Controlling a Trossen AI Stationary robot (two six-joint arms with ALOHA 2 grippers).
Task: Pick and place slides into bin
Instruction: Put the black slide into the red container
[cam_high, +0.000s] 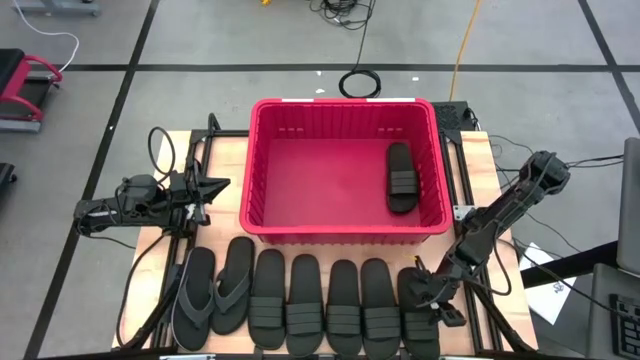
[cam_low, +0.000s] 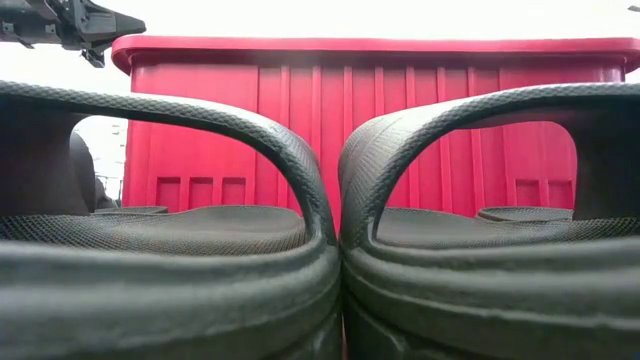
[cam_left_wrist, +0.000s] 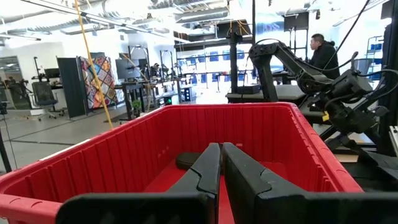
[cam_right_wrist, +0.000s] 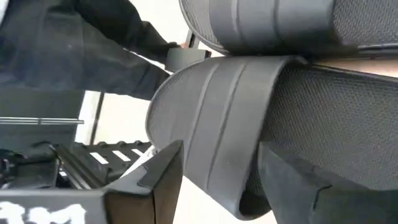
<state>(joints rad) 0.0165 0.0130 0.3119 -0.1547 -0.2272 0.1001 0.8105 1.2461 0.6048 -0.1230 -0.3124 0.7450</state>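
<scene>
Right gripper (cam_high: 425, 297) is down on the rightmost black slide (cam_high: 420, 312) in the row at the counter's (cam_high: 478, 165) front edge, fingers apart, straddling its ribbed strap (cam_right_wrist: 236, 124). Four more slides and two flip-flops lie in that row; one black slide (cam_high: 401, 177) sits inside the red bin (cam_high: 345, 232), right side. Left gripper (cam_high: 207, 192) waits beside the bin's left wall, fingers together.

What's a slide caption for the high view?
Right gripper straddles rightmost black ribbed rubber slide; one slide lies in red plastic bin.
</scene>
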